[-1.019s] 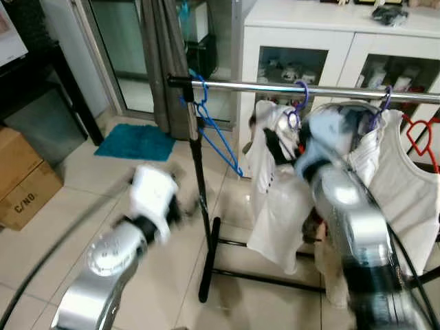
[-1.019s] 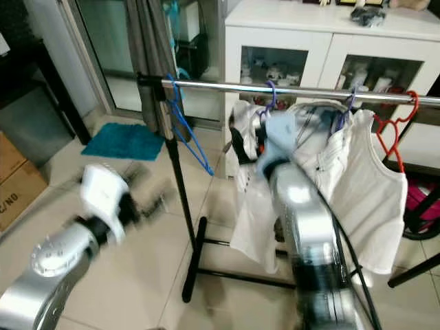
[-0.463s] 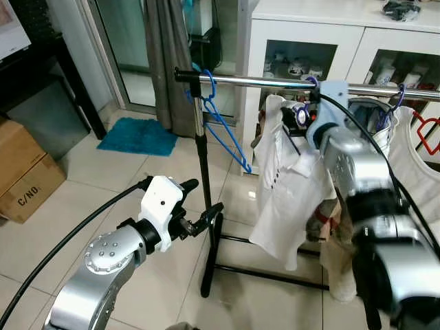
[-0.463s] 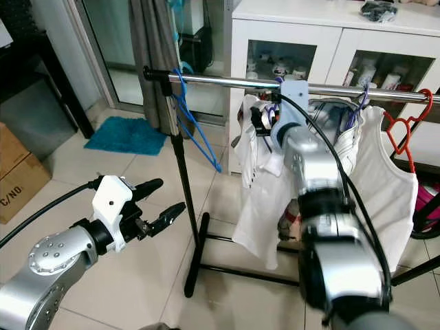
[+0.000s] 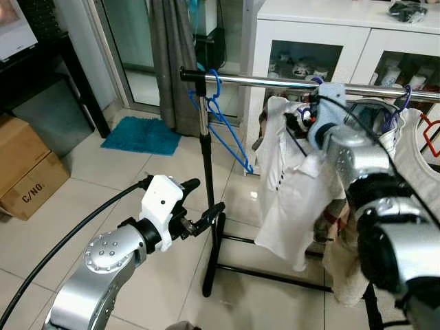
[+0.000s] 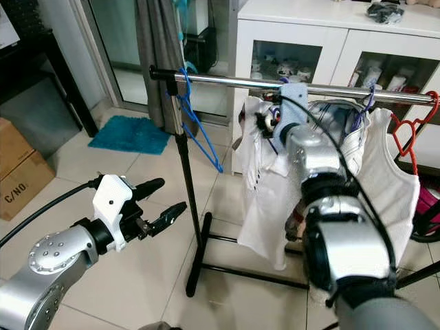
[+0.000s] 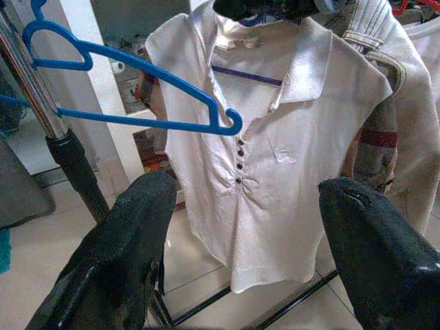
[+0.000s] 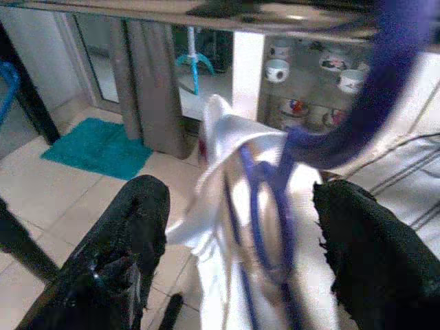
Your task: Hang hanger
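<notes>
On the rail, the purple hanger (carrying a white shirt) hangs between the right gripper's parted fingers. Left gripper: fingers apart, empty, beside the stand.

Compared with one second ago, the blur is gone and both arms are seen sharply. The left gripper is now lowered a little and held in front of the rack pole, with its fingers spread, where before it was smeared higher on the left. The right gripper is now stretched up to the rail, at the collar of the white polo shirt, beside the purple hanger. The whole scene is shifted slightly, so the camera is moved.
</notes>
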Available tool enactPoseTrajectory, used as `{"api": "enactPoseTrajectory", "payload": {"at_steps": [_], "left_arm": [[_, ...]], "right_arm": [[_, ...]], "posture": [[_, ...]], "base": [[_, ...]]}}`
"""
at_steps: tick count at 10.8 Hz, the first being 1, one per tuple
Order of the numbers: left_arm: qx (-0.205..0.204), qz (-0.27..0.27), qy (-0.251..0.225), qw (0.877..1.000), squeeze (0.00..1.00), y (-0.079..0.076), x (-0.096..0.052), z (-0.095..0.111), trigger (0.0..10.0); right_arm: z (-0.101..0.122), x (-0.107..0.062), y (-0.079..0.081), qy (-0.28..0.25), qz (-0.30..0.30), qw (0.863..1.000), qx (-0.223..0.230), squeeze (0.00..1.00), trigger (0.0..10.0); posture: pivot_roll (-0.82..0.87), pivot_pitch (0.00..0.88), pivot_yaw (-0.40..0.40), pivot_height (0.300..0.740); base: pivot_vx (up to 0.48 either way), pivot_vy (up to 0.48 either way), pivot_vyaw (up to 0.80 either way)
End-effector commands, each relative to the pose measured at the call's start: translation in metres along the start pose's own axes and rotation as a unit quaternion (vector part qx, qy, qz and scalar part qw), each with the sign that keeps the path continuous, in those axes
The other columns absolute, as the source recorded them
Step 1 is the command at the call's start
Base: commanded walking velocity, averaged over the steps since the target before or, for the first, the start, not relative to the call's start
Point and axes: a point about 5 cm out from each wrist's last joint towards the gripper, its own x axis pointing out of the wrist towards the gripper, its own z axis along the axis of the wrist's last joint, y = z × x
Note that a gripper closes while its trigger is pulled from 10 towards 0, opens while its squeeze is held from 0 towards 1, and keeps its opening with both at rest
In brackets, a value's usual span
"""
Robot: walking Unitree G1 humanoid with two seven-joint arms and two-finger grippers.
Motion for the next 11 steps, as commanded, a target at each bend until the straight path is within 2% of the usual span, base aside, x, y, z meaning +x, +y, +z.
{"api": "enactPoseTrajectory", "payload": {"at_steps": [1, 5, 11], "left_arm": [[0.007, -0.007, 0.002, 1.0, 0.15, 0.0003, 0.0016, 0.0014, 10.0], [0.006, -0.007, 0.002, 1.0, 0.15, -0.0003, 0.0029, 0.001, 10.0], [0.011, -0.007, 0.0, 1.0, 0.16, -0.0006, 0.0034, 0.0022, 10.0]], "right_arm": [[0.0072, 0.0003, -0.002, -0.01, -0.001, 1.0, 0.002, 0.0, 0.0], [0.0055, 0.0018, -0.0039, 0.006, 0.023, 1.0, -0.001, 0.0, 0.0], [0.0012, 0.0027, -0.0042, 0.017, 0.022, 1.0, -0.006, 0.0, 0.0]], "posture": [[-0.07, 0.0, 0.043, 0.74], [-0.07, 0.0, 0.036, 0.74], [-0.07, 0.0, 0.032, 0.74]], "base": [[0.0, 0.0, 0.0], [0.0, 0.0, 0.0], [0.0, 0.0, 0.0]]}}
